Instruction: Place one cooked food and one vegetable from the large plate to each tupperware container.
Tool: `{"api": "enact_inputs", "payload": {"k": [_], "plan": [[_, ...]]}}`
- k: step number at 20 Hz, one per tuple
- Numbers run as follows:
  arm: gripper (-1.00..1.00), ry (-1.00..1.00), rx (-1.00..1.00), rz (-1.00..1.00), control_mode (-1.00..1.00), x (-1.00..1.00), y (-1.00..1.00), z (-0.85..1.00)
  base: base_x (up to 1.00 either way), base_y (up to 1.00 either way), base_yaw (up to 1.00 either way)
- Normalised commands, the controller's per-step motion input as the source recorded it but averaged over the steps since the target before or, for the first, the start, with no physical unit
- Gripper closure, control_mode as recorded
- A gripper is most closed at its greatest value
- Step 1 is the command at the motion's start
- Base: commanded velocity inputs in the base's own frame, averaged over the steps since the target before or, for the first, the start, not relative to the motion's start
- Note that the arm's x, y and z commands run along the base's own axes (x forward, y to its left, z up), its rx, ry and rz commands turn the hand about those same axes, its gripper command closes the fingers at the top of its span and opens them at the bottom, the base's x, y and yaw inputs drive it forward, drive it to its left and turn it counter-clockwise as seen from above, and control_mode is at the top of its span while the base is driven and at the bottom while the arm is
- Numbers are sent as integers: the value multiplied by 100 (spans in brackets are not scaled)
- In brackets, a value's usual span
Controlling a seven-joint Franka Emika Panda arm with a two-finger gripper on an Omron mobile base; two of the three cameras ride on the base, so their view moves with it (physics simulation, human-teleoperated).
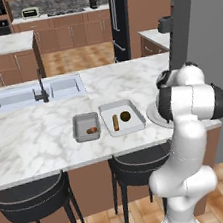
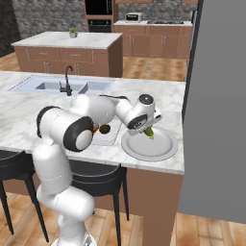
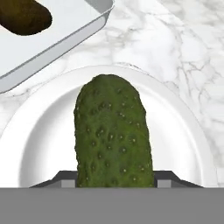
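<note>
Slippage is the risk: the gripper is closed on the bumpy green cucumber near one end, directly above the large plate. Its far end juts ahead, so a quick swing toward the larger tray could twist it loose.

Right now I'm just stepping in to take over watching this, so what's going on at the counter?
The robot arm is working over the large plate at the counter's end. Its gripper has closed on a bumpy green cucumber, right above the plate. Next to the plate, the larger tray already holds a sausage-like piece and a dark round item. The smaller tray holds a couple of small bits of food; what they are is too small to tell.
</note>
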Motion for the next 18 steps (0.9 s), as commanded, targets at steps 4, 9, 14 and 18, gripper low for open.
{"api": "enact_inputs", "payload": {"k": [4, 9, 14, 18], "plan": [[100, -7, -2, -21, -100, 3, 100, 13, 0, 0, 0], [100, 11, -11, 1, -100, 22, 100, 1, 0, 0, 0], [100, 7, -15, 3, -100, 27, 100, 28, 0, 0, 0], [100, 8, -1, 0, -100, 15, 96, 37, 0, 0, 0]]}}
